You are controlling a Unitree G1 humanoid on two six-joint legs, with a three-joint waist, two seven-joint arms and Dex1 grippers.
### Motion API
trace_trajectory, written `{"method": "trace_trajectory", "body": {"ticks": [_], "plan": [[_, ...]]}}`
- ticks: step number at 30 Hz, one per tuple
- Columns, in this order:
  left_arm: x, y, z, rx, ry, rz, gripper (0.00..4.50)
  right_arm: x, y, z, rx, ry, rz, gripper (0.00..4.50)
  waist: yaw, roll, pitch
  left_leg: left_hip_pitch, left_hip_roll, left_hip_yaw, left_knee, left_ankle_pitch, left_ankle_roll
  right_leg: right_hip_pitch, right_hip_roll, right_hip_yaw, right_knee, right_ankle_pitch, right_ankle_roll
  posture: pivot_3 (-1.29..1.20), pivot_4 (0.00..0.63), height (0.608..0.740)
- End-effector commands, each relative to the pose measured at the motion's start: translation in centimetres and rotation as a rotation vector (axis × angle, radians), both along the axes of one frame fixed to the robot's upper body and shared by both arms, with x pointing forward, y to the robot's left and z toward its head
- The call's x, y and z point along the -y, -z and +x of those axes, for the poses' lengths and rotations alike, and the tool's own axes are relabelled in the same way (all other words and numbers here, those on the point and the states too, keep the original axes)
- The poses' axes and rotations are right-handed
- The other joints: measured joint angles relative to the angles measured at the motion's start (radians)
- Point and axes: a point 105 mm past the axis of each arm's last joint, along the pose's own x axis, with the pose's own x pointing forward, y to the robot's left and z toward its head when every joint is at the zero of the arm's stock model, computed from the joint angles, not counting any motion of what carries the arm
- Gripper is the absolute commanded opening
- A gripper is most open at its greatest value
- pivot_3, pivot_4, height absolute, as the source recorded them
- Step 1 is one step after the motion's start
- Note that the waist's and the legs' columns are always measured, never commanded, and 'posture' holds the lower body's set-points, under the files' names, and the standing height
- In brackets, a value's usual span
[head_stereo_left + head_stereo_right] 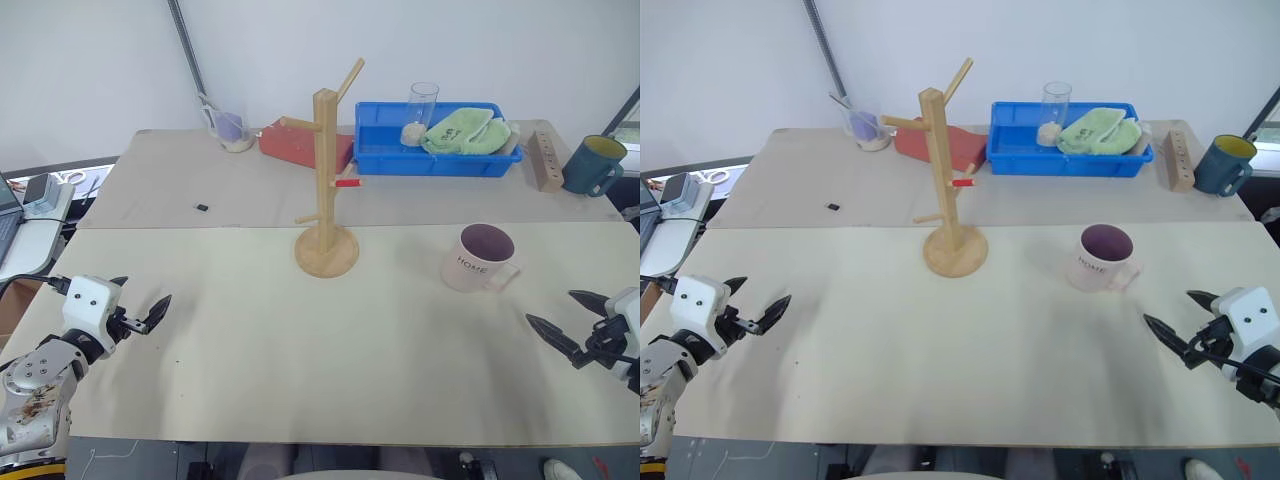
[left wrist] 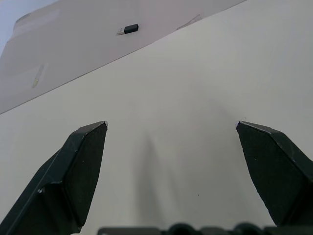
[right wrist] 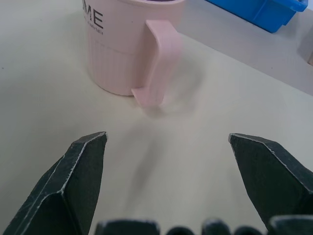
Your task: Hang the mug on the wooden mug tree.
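The pale pink mug (image 1: 478,258) with a dark purple inside and "HOME" on its side stands upright on the table, right of centre, its loop handle (image 3: 159,58) turned toward my right gripper. The wooden mug tree (image 1: 327,180) stands on its round base at mid-table, pegs bare, one tipped red. My right gripper (image 1: 570,322) hovers open near the table's right front edge, a short way from the mug, nothing between its fingers. At the left front my left gripper (image 1: 140,300) is open over bare tabletop.
At the back stand a blue tray (image 1: 380,150) with a green cloth and a clear glass (image 1: 421,113), a red object (image 1: 295,145), a dark teal mug (image 1: 592,164), a wooden block with holes (image 1: 545,160) and a small cup (image 1: 232,130). A small black item (image 1: 201,207) lies back left.
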Motion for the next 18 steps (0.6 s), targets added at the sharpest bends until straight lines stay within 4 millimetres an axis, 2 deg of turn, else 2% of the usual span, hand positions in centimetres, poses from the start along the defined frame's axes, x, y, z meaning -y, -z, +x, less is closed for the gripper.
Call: {"method": "trace_trajectory", "body": {"ticks": [1, 9, 13, 14, 18], "plan": [[-0.3, -1.3, 0.2, 0.051, 0.011, 0.021, 4.50, 0.1, -0.7, 0.2, 0.032, 0.003, -0.010, 4.42, 0.000, 0.000, 0.000, 0.000, 0.000, 0.000, 0.000, 0.000, 0.000, 0.000, 0.000, 0.000, 0.000, 0.000, 0.000, 0.00, 0.150, 0.737], [0.1, -2.4, 0.0, 0.096, 0.096, -0.023, 4.50, 0.1, -0.4, 0.0, 0.032, 0.008, -0.005, 4.42, 0.002, 0.000, 0.000, 0.000, 0.000, 0.000, 0.000, 0.000, 0.000, 0.000, 0.000, 0.000, 0.000, 0.000, 0.000, 0.00, 0.150, 0.737], [1.4, -3.2, -0.3, 0.092, 0.203, -0.124, 4.50, 0.1, -0.4, -0.1, 0.035, 0.012, -0.003, 4.42, 0.003, 0.000, 0.000, 0.000, 0.001, 0.000, 0.000, 0.000, 0.000, 0.000, 0.001, 0.000, 0.000, 0.000, 0.000, 0.00, 0.150, 0.737], [2.2, -3.5, -0.1, 0.091, 0.251, -0.117, 4.50, 0.1, -0.4, -0.1, 0.037, 0.014, -0.003, 4.42, 0.003, 0.000, 0.000, 0.000, 0.001, 0.001, 0.000, 0.000, 0.000, 0.000, 0.001, 0.000, 0.000, 0.000, 0.000, 0.00, 0.150, 0.737], [8.2, -6.7, 0.9, 0.091, 0.551, -0.186, 4.50, -0.6, -0.7, -0.3, 0.055, 0.015, 0.010, 4.42, 0.015, 0.000, 0.000, -0.002, 0.001, 0.001, 0.000, 0.000, 0.000, 0.000, 0.001, 0.000, 0.000, 0.000, 0.000, 0.00, 0.150, 0.737]]}}
